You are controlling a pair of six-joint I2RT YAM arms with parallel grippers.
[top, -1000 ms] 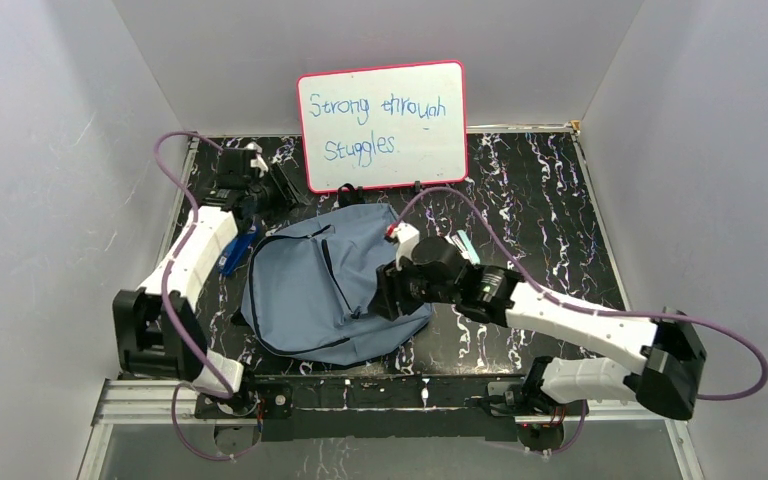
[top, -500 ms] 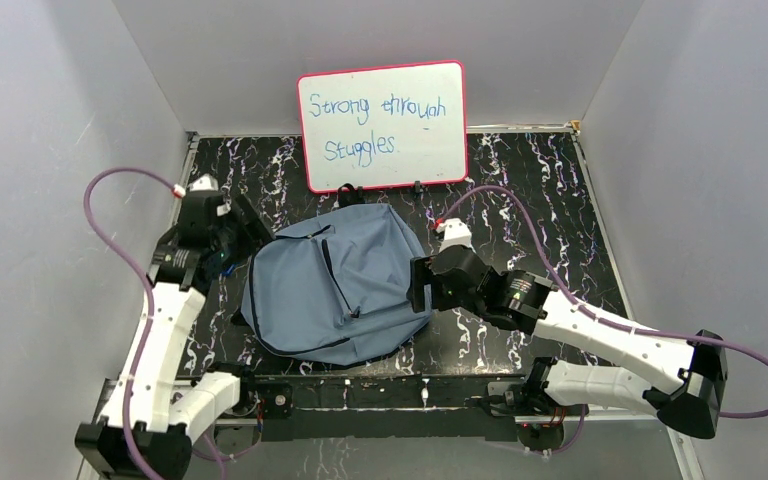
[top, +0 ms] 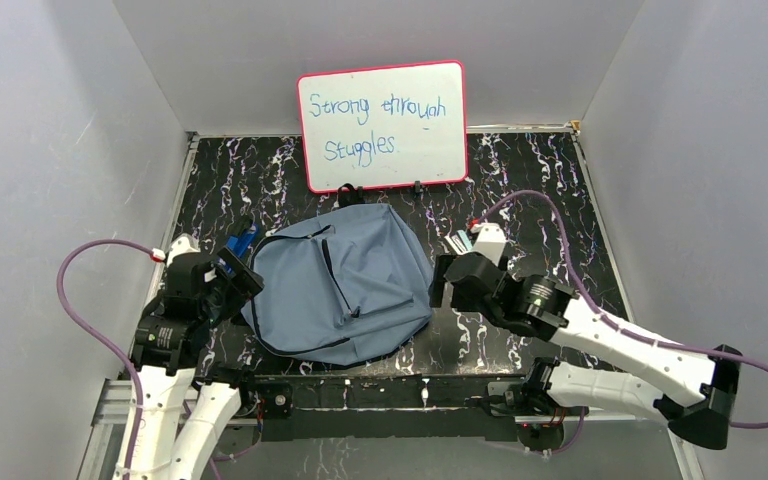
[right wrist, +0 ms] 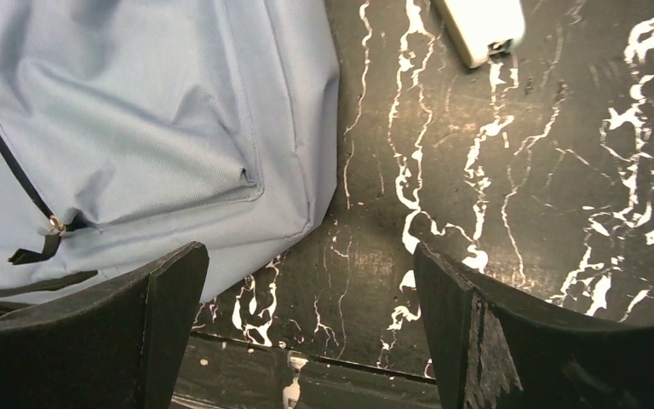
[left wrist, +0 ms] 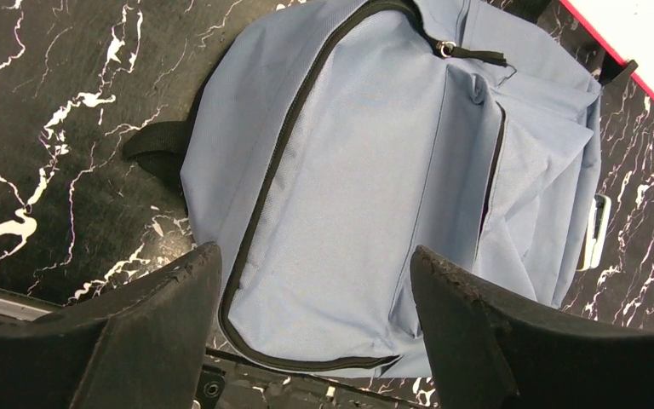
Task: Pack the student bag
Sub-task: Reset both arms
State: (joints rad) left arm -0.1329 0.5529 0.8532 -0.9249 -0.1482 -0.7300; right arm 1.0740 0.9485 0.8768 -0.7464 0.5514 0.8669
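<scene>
— Looking down at it, where was the student bag (top: 335, 285)?

— Flat in the middle of the dark marbled surface (top: 540, 190), just in front of the whiteboard (top: 382, 125), between the two arms. The left hand (left wrist: 315, 260) hung released above its left side, jaws wide with nothing in them. The right hand (right wrist: 308, 256) was likewise spread and empty, over the bag's right edge.

— How would it handle?

— Light and floppy, I judged. The cloth lay creased and sagging, so it would fold when lifted and slide under a push. A pinch on the pull tab (left wrist: 449, 48) or the strap (left wrist: 155, 145) looked surer than a pinch on loose fabric.

— Anything in it?

— The main zipper (left wrist: 281, 162) appeared closed, and the bag lay fairly flat. The front pocket (left wrist: 494, 162) showed a dark slit, possibly open, though I couldn't tell. A blue item (top: 244, 237) lay just beside the bag on the left and a pale item (right wrist: 479, 25) near it on the right, both outside.
</scene>
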